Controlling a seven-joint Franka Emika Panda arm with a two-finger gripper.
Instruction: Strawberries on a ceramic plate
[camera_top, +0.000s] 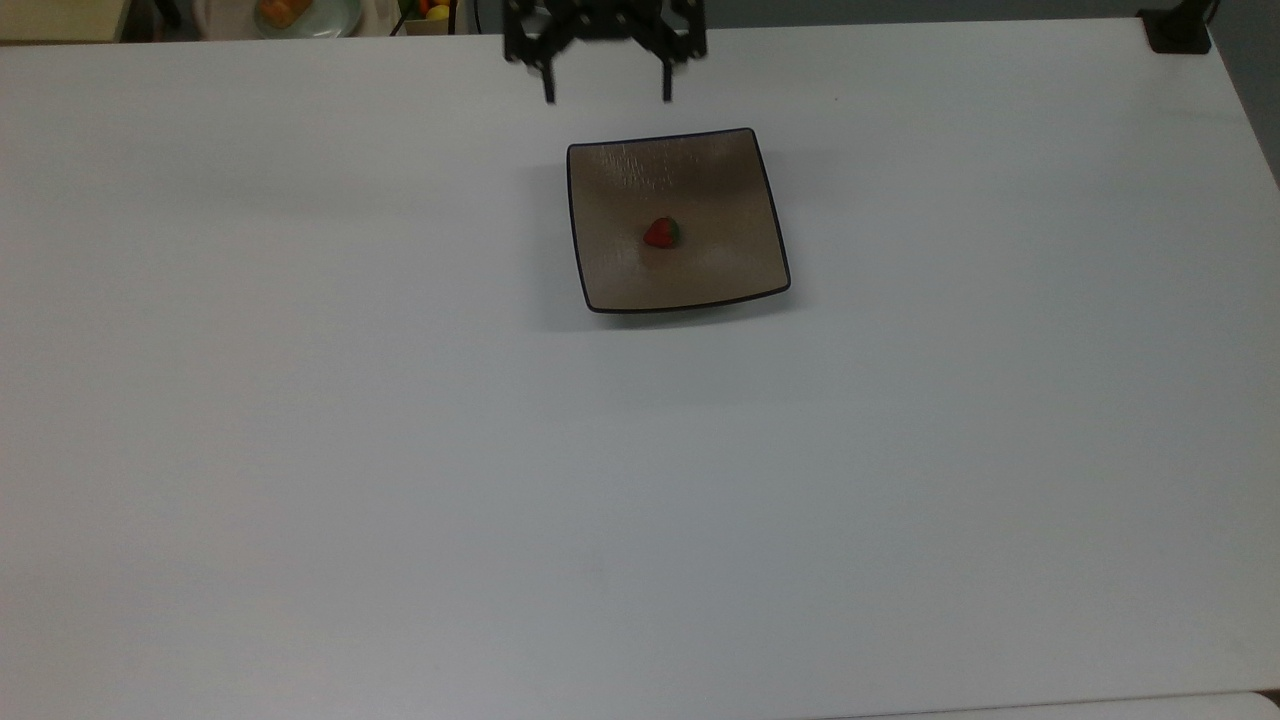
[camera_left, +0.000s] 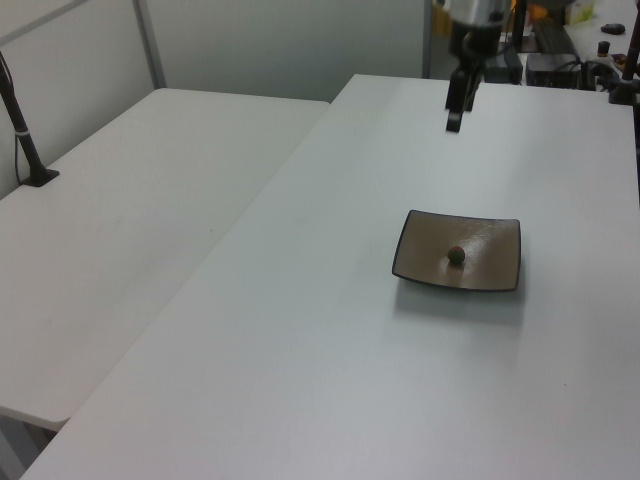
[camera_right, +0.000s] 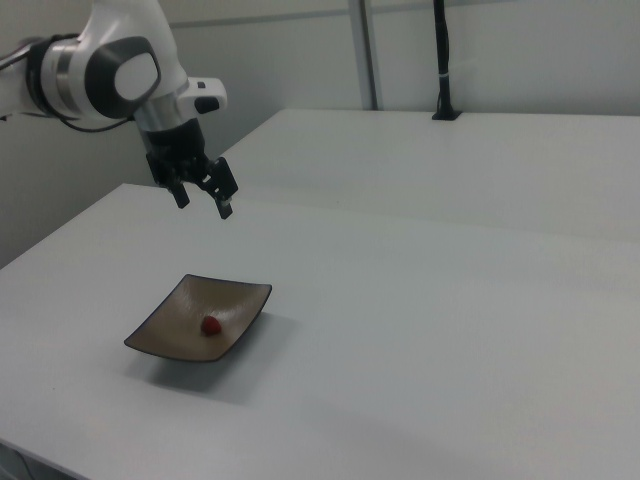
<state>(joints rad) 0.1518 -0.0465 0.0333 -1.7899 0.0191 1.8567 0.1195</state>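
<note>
Right now I see the strawberry (camera_top: 661, 232) lying near the middle of the square ceramic plate (camera_top: 720, 175), its red body toward the top view's left and its green cap toward the top view's right. The plate is glossy tan-brown with a thin black rim and upturned corners, and it rests flat on the white counter (camera_top: 400, 450). In the left view the strawberry (camera_left: 456, 255) reads as a small dark lump on the plate (camera_left: 492, 245), and in the right view it (camera_right: 211, 325) sits red against the plate's (camera_right: 235, 298) brown surface.

My pincer (camera_top: 607, 92) hangs in the air beyond the plate's far edge, at the top of the top view, with its two black fingers spread wide and nothing between them. The right view shows it (camera_right: 205, 205) raised well above the counter (camera_right: 450, 320), straight above the plate in that view, fingers parted and pointing down. In the left view it (camera_left: 454, 121) hangs high over the counter (camera_left: 300, 350), well apart from the plate.

At the top view's upper left corner, off the counter, I can make out a round pale plate (camera_top: 330, 18) holding orange food.
</note>
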